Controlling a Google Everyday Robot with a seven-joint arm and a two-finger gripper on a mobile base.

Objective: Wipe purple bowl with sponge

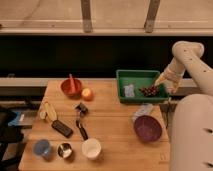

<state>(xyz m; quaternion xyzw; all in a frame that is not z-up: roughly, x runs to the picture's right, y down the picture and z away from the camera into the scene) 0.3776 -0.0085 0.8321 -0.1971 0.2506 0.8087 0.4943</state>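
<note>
The purple bowl stands on the wooden table at the front right. A pale blue-grey flat piece, possibly the sponge, lies just behind the bowl and touches its rim. Another pale blue item lies inside the green tray. My gripper is at the tray's right end, low over its rim, next to a dark red cluster in the tray. It is well behind the bowl and apart from it.
A red bowl with a utensil and an orange fruit sit at the back left. Bananas, a black device, a black tool, a blue cup, a metal cup and a white cup fill the left front. My white body borders the table's right edge.
</note>
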